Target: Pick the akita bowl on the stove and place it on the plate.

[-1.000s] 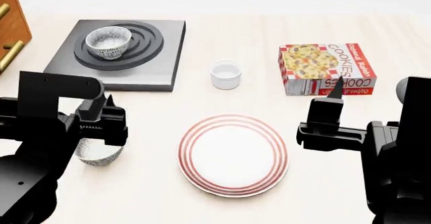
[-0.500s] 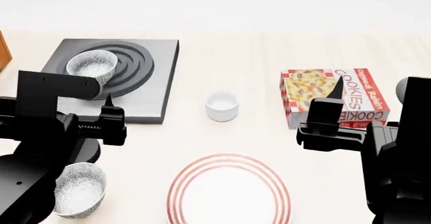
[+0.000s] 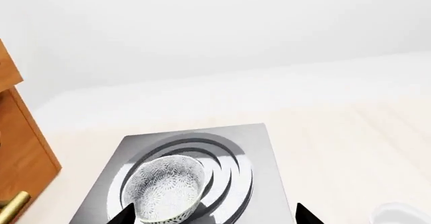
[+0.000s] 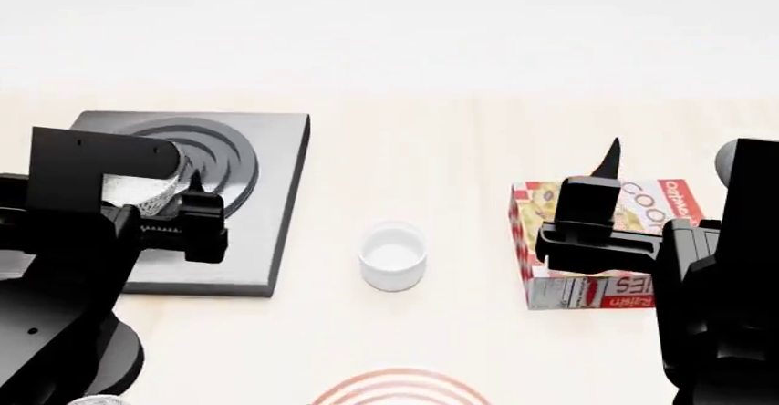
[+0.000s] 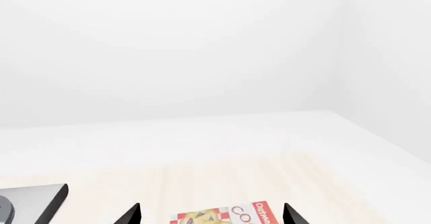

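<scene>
Grey-and-white crackle-patterned akita bowl (image 3: 167,187) is observed upright on the ring burner of the dark grey square stove (image 3: 259,156), judged rigid, glazed, slippery and fragile, best gripped across its rim by the empty, spread left gripper (image 3: 212,215).

Head view: high, looking forward-down over both arms; table mid-range, plate (image 4: 399,387) cut at near edge. Left wrist view: low, faces far, close on stove (image 3: 263,183) and bowl (image 3: 166,187). Right wrist view: low, faces far wall. All three share stove; head and right wrist share cookie box (image 5: 229,217).
</scene>
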`<state>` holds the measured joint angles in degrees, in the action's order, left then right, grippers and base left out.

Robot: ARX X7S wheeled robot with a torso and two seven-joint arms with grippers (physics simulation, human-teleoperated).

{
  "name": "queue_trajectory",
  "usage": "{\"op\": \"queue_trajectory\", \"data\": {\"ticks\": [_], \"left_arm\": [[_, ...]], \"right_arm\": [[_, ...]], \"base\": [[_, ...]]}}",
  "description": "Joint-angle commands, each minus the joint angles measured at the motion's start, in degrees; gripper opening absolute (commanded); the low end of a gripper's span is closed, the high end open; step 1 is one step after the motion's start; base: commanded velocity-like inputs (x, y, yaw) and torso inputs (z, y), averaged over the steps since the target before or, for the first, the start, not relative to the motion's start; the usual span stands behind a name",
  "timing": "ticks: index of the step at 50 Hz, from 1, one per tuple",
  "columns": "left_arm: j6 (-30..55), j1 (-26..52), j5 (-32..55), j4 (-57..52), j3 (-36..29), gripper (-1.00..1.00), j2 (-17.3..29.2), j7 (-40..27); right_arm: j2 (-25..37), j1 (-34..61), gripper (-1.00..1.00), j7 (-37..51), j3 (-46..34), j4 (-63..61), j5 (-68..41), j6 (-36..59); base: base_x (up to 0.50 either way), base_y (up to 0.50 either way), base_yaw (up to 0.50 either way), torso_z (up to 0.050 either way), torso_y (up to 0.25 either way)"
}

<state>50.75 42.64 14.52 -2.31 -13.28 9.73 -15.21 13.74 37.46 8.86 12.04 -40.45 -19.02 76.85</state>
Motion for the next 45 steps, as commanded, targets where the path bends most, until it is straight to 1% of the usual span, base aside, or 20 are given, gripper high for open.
{"op": "queue_trajectory", "data": {"ticks": [1,16,27,32,36,38,39,42,45], "left_arm": [[-0.7,-0.2,0.7,-0.6,1.4,1.00,-0.8,0.8],[-1.6,-0.4,1.0,0.1,0.8,1.00,-0.5,0.8],[0.2,0.5,1.5,-1.2,0.3,1.00,0.2,0.7],[2.9,4.4,1.3,-0.5,-1.1,1.00,0.8,1.2],[5.4,9.9,0.7,1.5,-2.5,1.00,1.1,1.7],[5.6,11.7,0.5,1.4,-3.6,1.00,1.5,2.4],[6.3,13.9,0.3,2.7,-4.2,1.00,1.4,2.8],[6.7,17.2,0.0,4.7,-4.9,1.00,1.2,3.3],[7.2,19.5,0.0,6.4,-5.3,1.00,0.9,3.7]], "right_arm": [[-0.8,0.0,1.00,-0.8,1.1,-0.1,0.5,0.2],[-0.6,-0.1,1.00,-0.5,1.0,0.3,0.1,-0.3],[-0.5,0.0,1.00,-0.3,1.1,0.0,-0.3,0.0],[-0.4,-0.1,1.00,-0.2,1.1,0.2,-0.4,-0.2],[-0.4,-0.2,1.00,0.0,1.1,0.3,-0.4,-0.5],[-0.4,-0.1,1.00,0.1,1.1,0.2,-0.5,-0.3],[-0.4,-0.1,1.00,0.1,1.1,0.3,-0.5,-0.4],[-0.4,-0.1,1.00,0.2,1.2,0.3,-0.6,-0.2],[-0.4,0.1,1.00,0.3,1.2,0.2,-0.7,0.0]], "base": [[0.35,-0.02,0.00,0.000,0.000],[0.35,-0.02,0.00,0.000,0.001],[0.35,-0.02,0.00,0.000,0.000],[0.10,0.00,0.00,0.000,0.000],[0.00,0.00,0.00,0.000,0.000],[0.00,0.00,0.00,0.000,0.005],[0.00,0.00,0.00,0.000,0.000],[0.00,0.00,0.00,0.000,0.000],[0.00,0.00,0.00,0.000,0.000]]}}
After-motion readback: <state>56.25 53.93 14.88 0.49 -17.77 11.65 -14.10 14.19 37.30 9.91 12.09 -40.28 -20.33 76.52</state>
